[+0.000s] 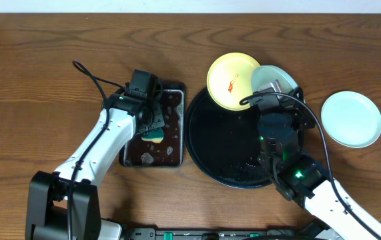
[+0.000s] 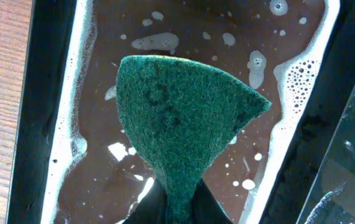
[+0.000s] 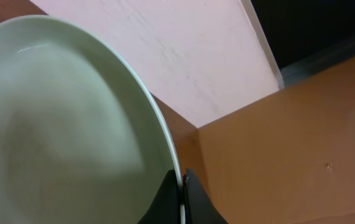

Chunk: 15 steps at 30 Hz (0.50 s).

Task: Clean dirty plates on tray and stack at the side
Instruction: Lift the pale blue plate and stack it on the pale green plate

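The right gripper [image 3: 181, 186] is pinched tight on the rim of a pale plate [image 3: 71, 124]. It holds the plate up on its edge over the far right part of the big round tray [image 1: 223, 157]. The plate's face is blurry, so I cannot tell if it is dirty. The left gripper [image 2: 177, 208] is squeezed on a green sponge [image 2: 177, 118], which hangs over the small tray [image 2: 43, 93] of soapy water. So the held plate is off to the right of the sponge, with the round tray between them. I think the right arm must now set the plate down at the right. A clean-looking white plate [image 1: 351, 119] sits on the table [image 1: 43, 53] at the right side. Farthest back, the yellow plate [image 1: 225, 72] leans on the round tray's rim, just beside the held plate, with a red smear on it.
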Tool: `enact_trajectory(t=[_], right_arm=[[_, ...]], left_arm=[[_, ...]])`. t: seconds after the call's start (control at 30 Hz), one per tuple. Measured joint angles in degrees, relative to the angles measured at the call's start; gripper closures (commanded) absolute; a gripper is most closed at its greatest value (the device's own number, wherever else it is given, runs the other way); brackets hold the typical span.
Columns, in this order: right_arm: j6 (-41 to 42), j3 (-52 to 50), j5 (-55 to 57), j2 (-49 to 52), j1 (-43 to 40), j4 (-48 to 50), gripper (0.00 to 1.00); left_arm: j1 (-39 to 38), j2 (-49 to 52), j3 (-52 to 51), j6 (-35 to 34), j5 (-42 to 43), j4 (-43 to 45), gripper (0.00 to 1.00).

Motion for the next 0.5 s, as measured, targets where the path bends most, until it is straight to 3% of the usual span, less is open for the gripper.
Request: enact_trajectory(t=[0.2, 0.37, 0.5], right_arm=[[18.0, 0.1, -1.2, 0.0, -5.5, -6.8, 0.99], [37.7, -0.1, -10.8, 0.0, -16.8, -18.1, 0.99], [50.5, -0.1, -21.9, 0.4, -28.8, -21.7, 0.99]], left_arm=[[0.0, 0.0, 0.0, 0.0, 0.0, 0.0, 0.92], [0.0, 0.0, 0.0, 0.0, 0.0, 0.0, 0.92], [0.0, 0.0, 0.0, 0.0, 0.0, 0.0, 0.92]])
